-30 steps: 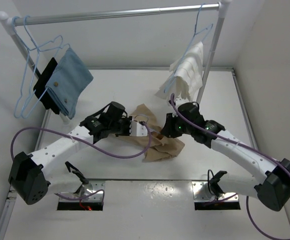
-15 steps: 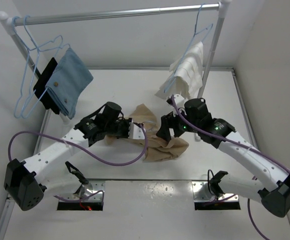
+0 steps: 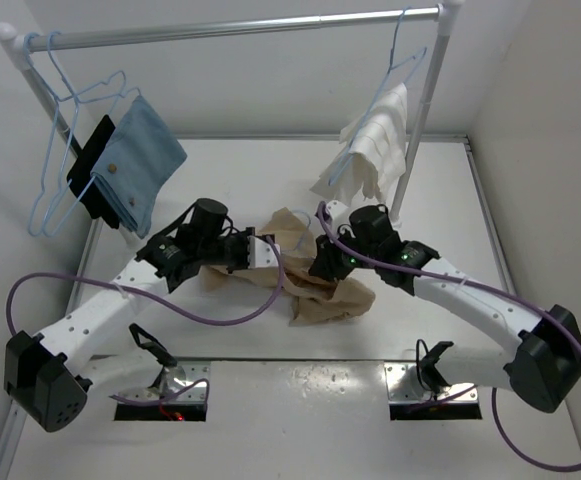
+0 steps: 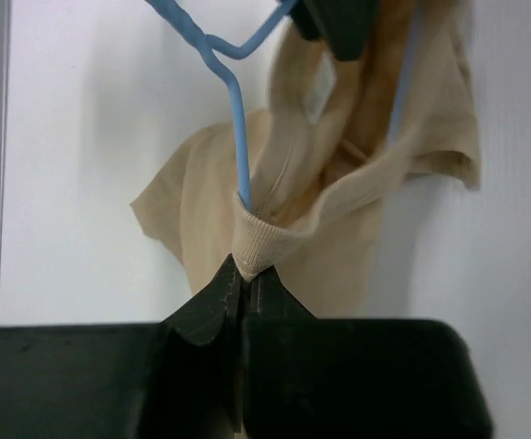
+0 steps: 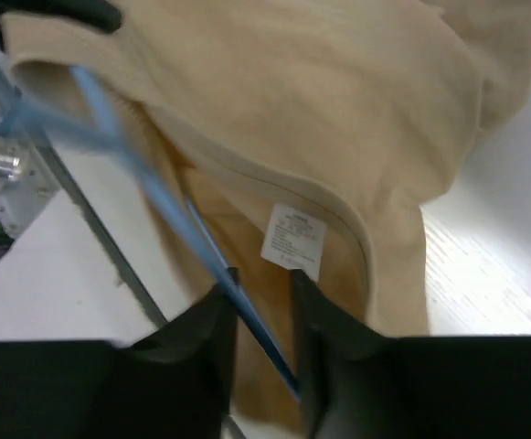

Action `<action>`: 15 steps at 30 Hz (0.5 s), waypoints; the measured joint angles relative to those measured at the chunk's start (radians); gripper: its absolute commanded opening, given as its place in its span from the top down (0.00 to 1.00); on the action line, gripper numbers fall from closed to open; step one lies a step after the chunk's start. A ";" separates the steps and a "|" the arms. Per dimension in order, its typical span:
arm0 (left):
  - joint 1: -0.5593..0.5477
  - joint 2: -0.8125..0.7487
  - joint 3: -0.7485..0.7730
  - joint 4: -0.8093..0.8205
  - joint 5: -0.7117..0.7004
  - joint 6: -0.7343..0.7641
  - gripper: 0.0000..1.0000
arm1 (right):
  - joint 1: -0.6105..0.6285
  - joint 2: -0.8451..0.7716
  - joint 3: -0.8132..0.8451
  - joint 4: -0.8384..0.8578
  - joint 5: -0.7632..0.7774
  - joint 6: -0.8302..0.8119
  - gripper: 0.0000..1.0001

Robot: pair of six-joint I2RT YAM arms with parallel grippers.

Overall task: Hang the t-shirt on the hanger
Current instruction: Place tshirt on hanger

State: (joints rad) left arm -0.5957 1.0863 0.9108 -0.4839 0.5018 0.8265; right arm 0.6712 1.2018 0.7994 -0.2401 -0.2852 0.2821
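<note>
White desk [image 3: 270, 180] w/ a metal clothes rail [image 3: 240, 28] standing beyond the t-shirt [image 3: 325, 295], which lies crumpled tan-beige mid-desk betw. both arms. Blue cloth [image 3: 140, 165] on its wire hanger hangs far-left of the t-shirt; white textured cloth [image 3: 375, 150] hangs just behind it, to the right. Left tool [image 3: 268, 253] sits at the t-shirt's left edge, jaws closed tight on the ribbed collar, lifting it into a small peak per left wrist view. Right tool [image 3: 322, 268] is at the t-shirt's top, over the neck opening. The hanger [image 4: 239, 128], thin light-blue wire, runs down into the collar just above the left tool's pinch. Its wire also passes slantwise betw. the right tool's fingers [image 5: 329, 338], fabric showing in the gap, so can't tell if that tool is clamped on it. Small white label [image 5: 294, 236] inside the neck.
</note>
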 measured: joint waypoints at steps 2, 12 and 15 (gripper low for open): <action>0.025 0.000 0.000 0.022 0.000 -0.011 1.00 | 0.005 0.008 -0.001 0.021 -0.008 0.002 0.98; 0.161 0.044 0.017 0.084 0.196 -0.039 0.98 | 0.030 -0.179 -0.019 0.076 0.024 0.009 1.00; 0.190 0.084 0.049 0.081 0.251 -0.050 0.88 | 0.030 -0.209 -0.019 0.071 0.050 0.008 1.00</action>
State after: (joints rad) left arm -0.4053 1.1698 0.9596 -0.4026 0.7528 0.7769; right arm 0.7010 0.9932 0.7799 -0.1688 -0.2356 0.2897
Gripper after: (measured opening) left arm 0.095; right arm 0.023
